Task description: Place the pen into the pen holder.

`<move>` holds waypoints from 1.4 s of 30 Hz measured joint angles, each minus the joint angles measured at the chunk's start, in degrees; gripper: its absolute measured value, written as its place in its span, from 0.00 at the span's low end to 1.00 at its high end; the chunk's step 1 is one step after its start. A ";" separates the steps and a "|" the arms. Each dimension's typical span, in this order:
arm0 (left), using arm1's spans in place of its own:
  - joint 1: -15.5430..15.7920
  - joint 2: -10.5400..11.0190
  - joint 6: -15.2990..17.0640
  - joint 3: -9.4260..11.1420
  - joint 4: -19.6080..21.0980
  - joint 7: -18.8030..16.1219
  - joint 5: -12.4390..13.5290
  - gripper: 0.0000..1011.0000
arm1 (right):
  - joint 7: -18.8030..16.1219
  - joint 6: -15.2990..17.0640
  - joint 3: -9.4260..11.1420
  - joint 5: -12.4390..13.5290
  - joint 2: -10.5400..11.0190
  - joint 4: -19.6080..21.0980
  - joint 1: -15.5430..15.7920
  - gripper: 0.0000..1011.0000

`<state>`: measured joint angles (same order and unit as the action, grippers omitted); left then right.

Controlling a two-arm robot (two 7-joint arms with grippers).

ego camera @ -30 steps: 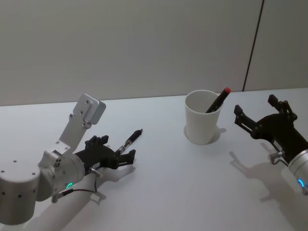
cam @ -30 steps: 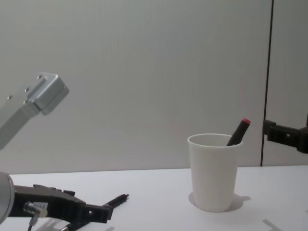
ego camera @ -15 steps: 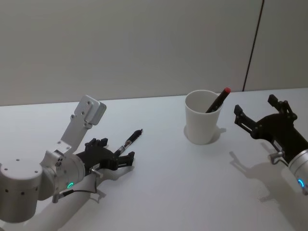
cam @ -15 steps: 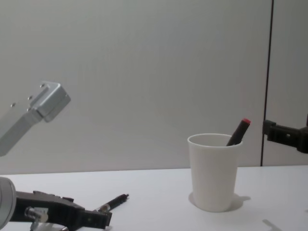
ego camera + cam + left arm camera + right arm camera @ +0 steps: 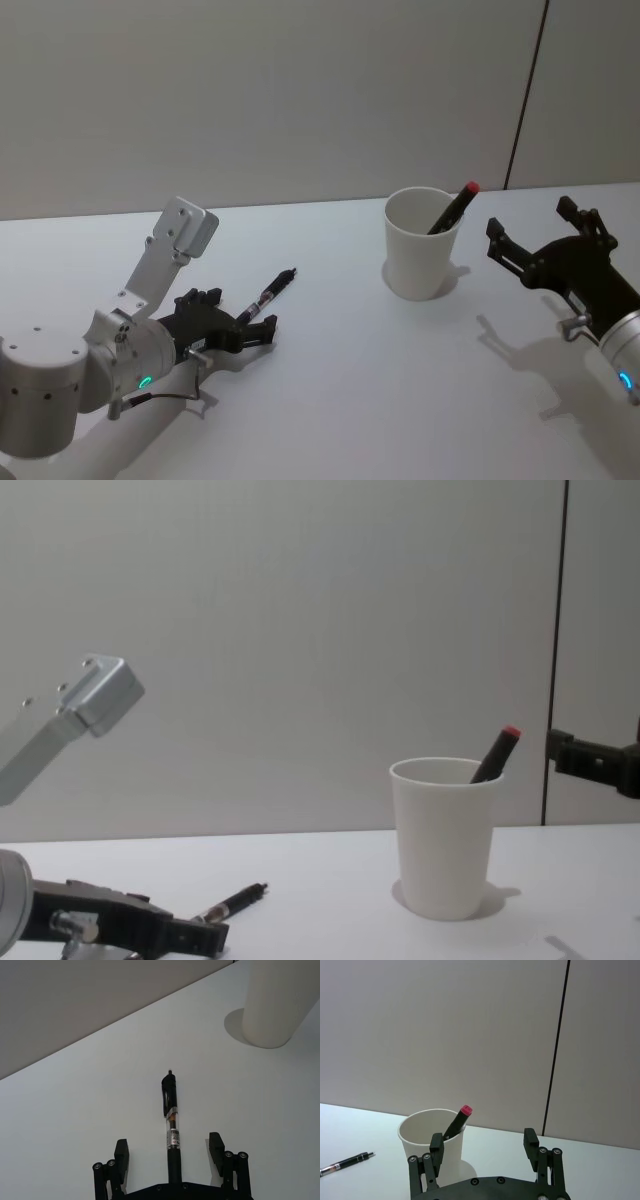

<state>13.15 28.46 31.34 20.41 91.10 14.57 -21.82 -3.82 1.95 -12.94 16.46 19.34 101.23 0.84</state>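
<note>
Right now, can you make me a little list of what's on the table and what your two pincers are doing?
pen: black, lying flat on the table, left of the cup
cup: white, upright, red-capped marker leaning inside
left pincer: open, straddling the pen's end, not touching it
right pincer: open, right of the cup, apart from it
pen in cup: not yet

Head view high, chest view low — wrist views close, the pen holder [image 5: 420,265] common to all.
</note>
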 joint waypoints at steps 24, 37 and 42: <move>0.31 -0.13 1.67 -0.24 0.09 0.43 0.04 0.99 | 0.00 0.00 0.00 0.00 0.00 0.00 -0.01 0.99; -0.31 -0.03 1.63 -0.27 1.07 0.46 -0.69 0.99 | 0.00 0.00 0.00 0.00 0.00 0.00 0.00 0.99; -0.58 -0.03 1.53 -0.22 1.46 0.08 -0.90 0.99 | 0.00 0.00 0.00 0.00 0.00 0.00 0.00 0.99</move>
<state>12.57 28.43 32.87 20.18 92.56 14.64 -22.72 -3.82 1.95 -12.94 16.46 19.34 101.23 0.84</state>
